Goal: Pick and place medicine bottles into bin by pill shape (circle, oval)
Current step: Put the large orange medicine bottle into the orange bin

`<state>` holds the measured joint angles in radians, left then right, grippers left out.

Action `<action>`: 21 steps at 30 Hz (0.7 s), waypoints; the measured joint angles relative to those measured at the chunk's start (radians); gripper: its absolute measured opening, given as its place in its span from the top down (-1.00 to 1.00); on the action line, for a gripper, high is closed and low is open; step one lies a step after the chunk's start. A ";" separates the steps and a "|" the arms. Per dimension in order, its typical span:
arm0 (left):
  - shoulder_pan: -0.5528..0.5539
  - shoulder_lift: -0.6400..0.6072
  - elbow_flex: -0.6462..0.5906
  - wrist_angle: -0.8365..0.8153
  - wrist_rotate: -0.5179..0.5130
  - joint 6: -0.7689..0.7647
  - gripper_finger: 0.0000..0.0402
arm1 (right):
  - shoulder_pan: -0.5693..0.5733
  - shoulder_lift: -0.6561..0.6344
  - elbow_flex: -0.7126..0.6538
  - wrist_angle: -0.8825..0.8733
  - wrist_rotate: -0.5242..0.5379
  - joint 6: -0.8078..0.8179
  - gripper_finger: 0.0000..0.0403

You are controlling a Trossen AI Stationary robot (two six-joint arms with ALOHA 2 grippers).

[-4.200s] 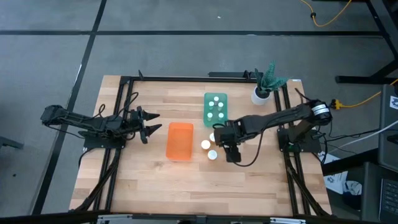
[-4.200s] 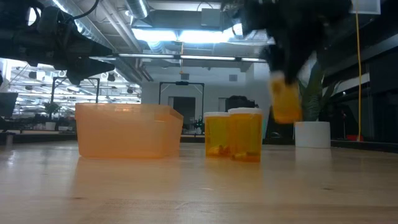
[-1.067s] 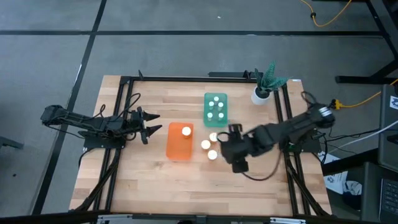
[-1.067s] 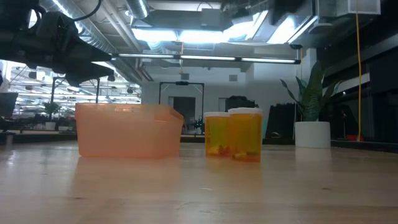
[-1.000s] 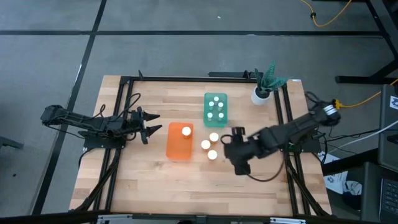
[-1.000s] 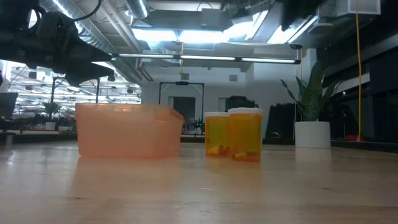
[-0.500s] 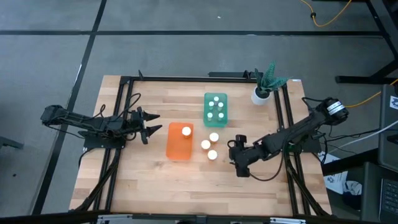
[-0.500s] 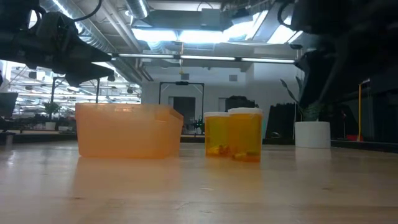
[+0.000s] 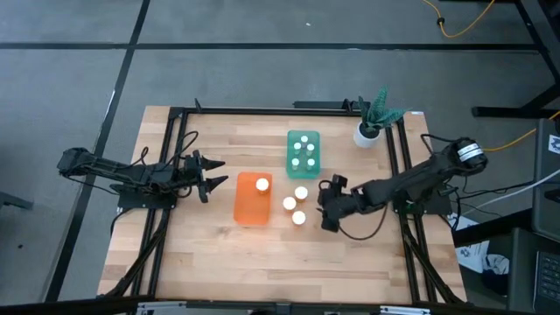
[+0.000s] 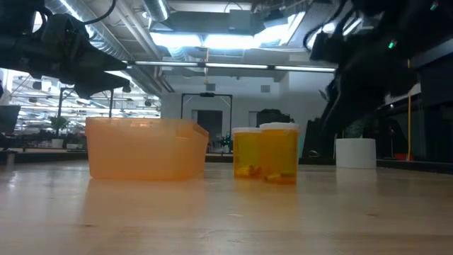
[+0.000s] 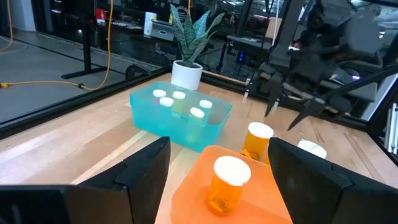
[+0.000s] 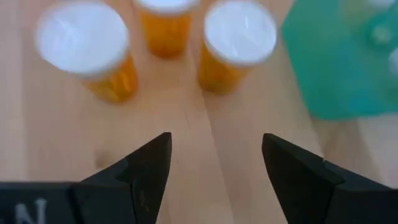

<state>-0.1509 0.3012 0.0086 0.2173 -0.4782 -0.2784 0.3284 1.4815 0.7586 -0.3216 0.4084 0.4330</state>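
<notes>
Three amber medicine bottles with white caps (image 9: 301, 192) (image 9: 289, 203) (image 9: 298, 218) stand on the table between the bins; they also show in the right wrist view (image 12: 84, 40) (image 12: 163, 18) (image 12: 239, 37). One bottle (image 9: 262, 185) stands in the orange bin (image 9: 251, 210). Several bottles stand in the teal bin (image 9: 293, 162). My right gripper (image 9: 322, 208) is open and empty, just to the right of the loose bottles and facing them. My left gripper (image 9: 216, 174) is open and empty, left of the orange bin.
A white plant pot (image 9: 367, 133) stands at the far right corner. A dark frame runs along the table's left, far and right edges. Bare wood lies along the near side (image 9: 280, 262).
My right gripper, open and empty, has gone from the near right of the loose bottles toward the table's far and left side, closer to the three bottles. It has come down into the low view. A bottle has gone into the orange bin; the other bottles and the bins have stayed put.
</notes>
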 joint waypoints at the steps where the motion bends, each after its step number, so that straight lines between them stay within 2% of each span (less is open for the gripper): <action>1: 0.000 0.000 0.000 0.000 0.000 0.000 -0.31 | -0.016 0.010 -0.010 0.021 -0.027 -0.012 -0.25; 6: 0.000 0.000 0.000 0.000 0.000 0.000 -0.31 | -0.077 0.081 -0.042 0.176 -0.152 -0.111 -0.25; 15: 0.000 0.000 0.000 0.000 0.000 0.000 -0.31 | -0.162 0.179 -0.043 0.356 -0.141 -0.218 -0.25; 21: 0.000 0.000 0.000 -0.001 0.000 0.001 -0.31 | -0.170 0.188 -0.043 0.444 -0.153 -0.239 -0.25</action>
<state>-0.1509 0.3016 0.0088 0.2166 -0.4782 -0.2775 0.1585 1.6695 0.7155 0.1224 0.2551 0.1944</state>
